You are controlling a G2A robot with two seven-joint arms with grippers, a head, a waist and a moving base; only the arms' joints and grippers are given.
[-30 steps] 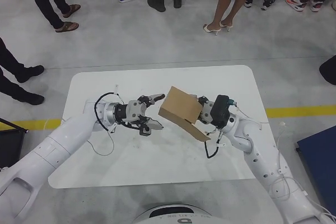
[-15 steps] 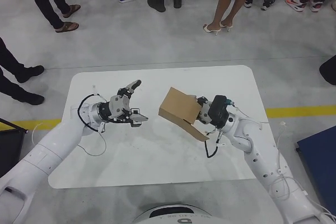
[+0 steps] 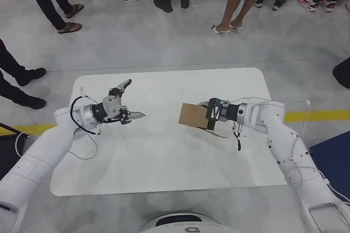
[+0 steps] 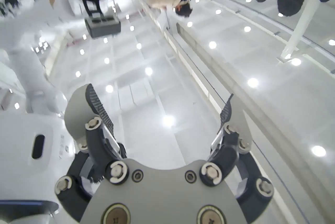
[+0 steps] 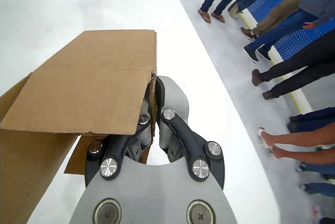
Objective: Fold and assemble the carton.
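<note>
The right claw (image 5: 155, 90) pinches a wall edge of the carton (image 5: 86, 83), which is just ahead of it, held above the table (image 3: 163, 163). The left claw (image 3: 134, 99), spread wide, hangs well apart; it should come across squarely to press the flaps.

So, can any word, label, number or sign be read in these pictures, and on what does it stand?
None can be read.
The carton shows plain brown faces, with no print or label.
The table bears no marking.
</note>
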